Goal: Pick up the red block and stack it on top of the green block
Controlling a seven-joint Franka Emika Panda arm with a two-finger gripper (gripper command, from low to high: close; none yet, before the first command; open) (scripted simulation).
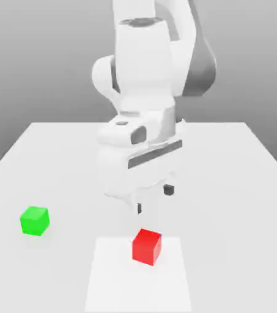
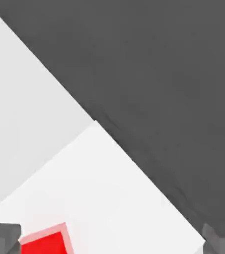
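Exterior view, hand spread, pointing down above red block

The red block sits on a flat square patch at the near edge of the table, at about six o'clock from the table's middle. The green block rests on the bare table well apart from it, toward nine o'clock on the exterior view's left. The gripper hangs above the table in front of the red block, at its six o'clock, not touching it.
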